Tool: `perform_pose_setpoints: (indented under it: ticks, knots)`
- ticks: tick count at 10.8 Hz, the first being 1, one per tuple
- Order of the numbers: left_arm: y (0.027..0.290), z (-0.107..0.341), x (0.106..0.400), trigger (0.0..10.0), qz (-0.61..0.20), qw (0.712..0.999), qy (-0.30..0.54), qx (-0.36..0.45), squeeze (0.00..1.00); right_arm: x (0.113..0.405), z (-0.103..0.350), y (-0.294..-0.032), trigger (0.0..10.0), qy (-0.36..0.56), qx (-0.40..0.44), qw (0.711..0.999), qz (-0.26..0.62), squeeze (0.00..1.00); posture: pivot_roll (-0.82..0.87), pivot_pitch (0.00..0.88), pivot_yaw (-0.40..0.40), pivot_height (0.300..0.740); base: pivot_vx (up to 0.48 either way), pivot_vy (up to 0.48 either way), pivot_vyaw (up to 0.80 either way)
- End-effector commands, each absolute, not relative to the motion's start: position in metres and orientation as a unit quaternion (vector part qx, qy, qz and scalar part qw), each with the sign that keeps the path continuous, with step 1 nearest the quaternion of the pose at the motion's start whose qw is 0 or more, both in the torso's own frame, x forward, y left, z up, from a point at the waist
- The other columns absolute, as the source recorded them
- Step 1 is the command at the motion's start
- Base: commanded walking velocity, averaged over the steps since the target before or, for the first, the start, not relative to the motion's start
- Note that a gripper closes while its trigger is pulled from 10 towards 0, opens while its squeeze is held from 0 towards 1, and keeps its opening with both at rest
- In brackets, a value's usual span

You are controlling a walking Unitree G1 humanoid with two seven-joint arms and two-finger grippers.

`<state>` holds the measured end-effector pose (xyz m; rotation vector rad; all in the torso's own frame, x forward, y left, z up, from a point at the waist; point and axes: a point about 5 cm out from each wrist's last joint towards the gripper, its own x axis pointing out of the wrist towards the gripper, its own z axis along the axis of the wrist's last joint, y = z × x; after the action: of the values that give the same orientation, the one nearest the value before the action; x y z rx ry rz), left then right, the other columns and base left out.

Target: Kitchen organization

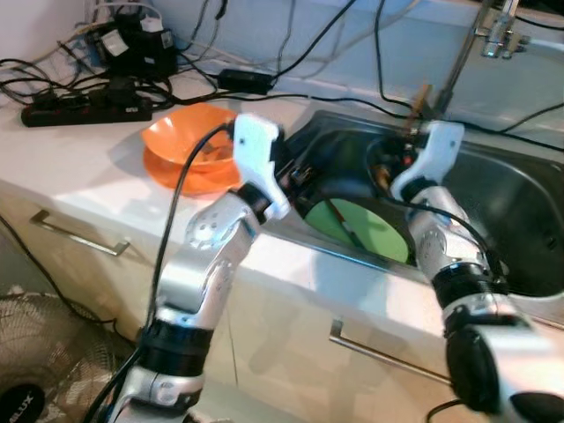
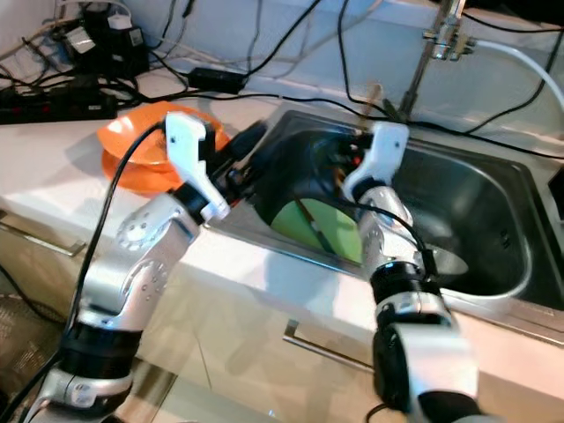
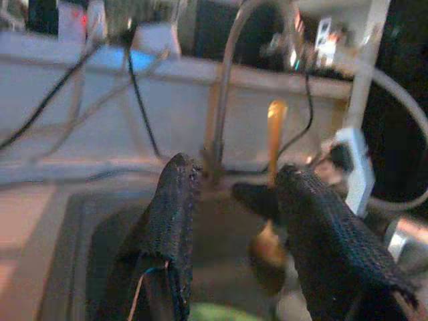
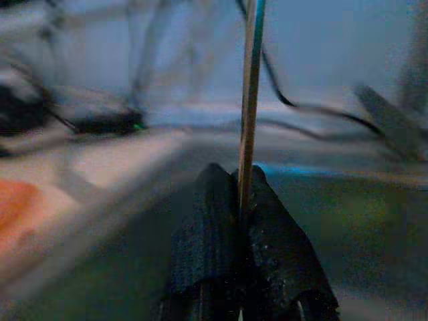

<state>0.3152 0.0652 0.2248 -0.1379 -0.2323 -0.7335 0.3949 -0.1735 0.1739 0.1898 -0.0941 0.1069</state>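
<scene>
A steel sink (image 1: 520, 207) holds a round green plate (image 1: 361, 227) leaning inside it. My left gripper (image 3: 231, 221) hangs over the sink's left end, open with nothing between its fingers (image 3: 170, 214). My right gripper (image 4: 235, 200) is over the middle of the sink, shut on a thin metal spoon (image 4: 247, 107). The utensil (image 1: 422, 95) stands upright and sticks up past the gripper. An orange bowl (image 1: 187, 134) sits on the white counter left of the sink.
The tap (image 1: 465, 53) rises behind the sink. A power strip (image 1: 84, 110) and several black cables lie along the back of the counter. Drawer handles (image 1: 75, 233) run below the counter's edge, and a fan (image 1: 35, 352) stands on the floor at the left.
</scene>
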Motion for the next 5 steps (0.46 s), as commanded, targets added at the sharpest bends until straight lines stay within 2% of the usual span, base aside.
perform_pose_setpoints:
  ticks: [1, 2, 5]
  knots:
    - [0.068, 0.213, 0.316, 10.0, -0.345, 0.934, -0.080, -0.047, 0.00, 0.399, 0.179, -0.178, 10.0, -0.042, 0.066, 0.996, 0.033, 0.00, 0.27, 0.015, -0.029, 0.740, 0.000, 0.000, 0.00]
    - [0.076, 0.190, 0.318, 10.0, -0.322, 0.946, -0.033, -0.002, 0.00, 0.400, 0.174, -0.180, 10.0, -0.023, 0.059, 0.998, 0.017, 0.00, 0.27, 0.020, -0.030, 0.740, 0.000, 0.000, 0.00]
    - [0.079, 0.162, 0.314, 10.0, -0.306, 0.952, 0.023, 0.008, 0.00, 0.397, 0.153, -0.179, 10.0, 0.023, 0.017, 1.000, 0.003, 0.00, 0.28, 0.016, -0.039, 0.740, 0.000, 0.000, 0.00]
